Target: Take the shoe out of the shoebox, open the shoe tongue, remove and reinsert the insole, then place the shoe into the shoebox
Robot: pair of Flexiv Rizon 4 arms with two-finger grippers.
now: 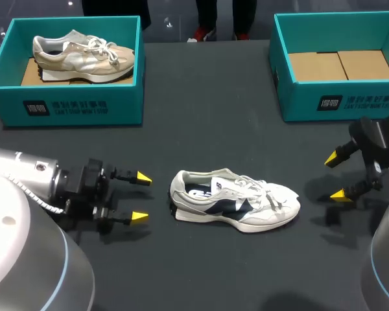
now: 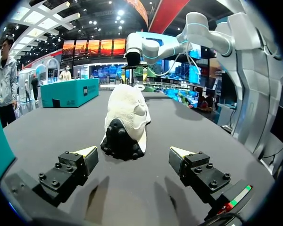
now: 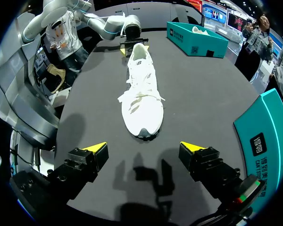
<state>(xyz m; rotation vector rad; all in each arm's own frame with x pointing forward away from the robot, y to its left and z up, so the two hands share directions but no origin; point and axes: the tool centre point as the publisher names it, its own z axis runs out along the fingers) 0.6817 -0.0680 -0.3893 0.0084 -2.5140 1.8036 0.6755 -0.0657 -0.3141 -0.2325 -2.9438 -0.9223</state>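
- Low in the middle of the head view, the white shoe (image 1: 236, 208) with navy side panels stands on its sole on the dark worktop (image 1: 207, 136). It is outside both boxes, heel toward the frame's left, toe toward the right, laces loose.
- Just left of the heel, the left tool (image 1: 141, 196) sits low over the worktop. Its yellow-tipped fingers are spread wide and grip nothing, and a narrow gap separates the tips from the heel.
- Seen from the left wrist, the shoe (image 2: 125, 120) lies heel-first just ahead of that tool (image 2: 132, 151), in line with the space between its fingers and untouched.
- Near the toe, at the frame's right edge, the right tool (image 1: 336, 176) is also wide open and empty, its tips aimed at the shoe.
- Seen from the right wrist, the toe (image 3: 142, 96) lies ahead of that tool (image 3: 142, 147), centred on its gap and clear of both fingers.
- At upper right, the right shoebox (image 1: 337, 100), teal, shows only its brown cardboard floor.
- At upper left, the left shoebox (image 1: 71, 103) holds a beige shoe (image 1: 84, 57).
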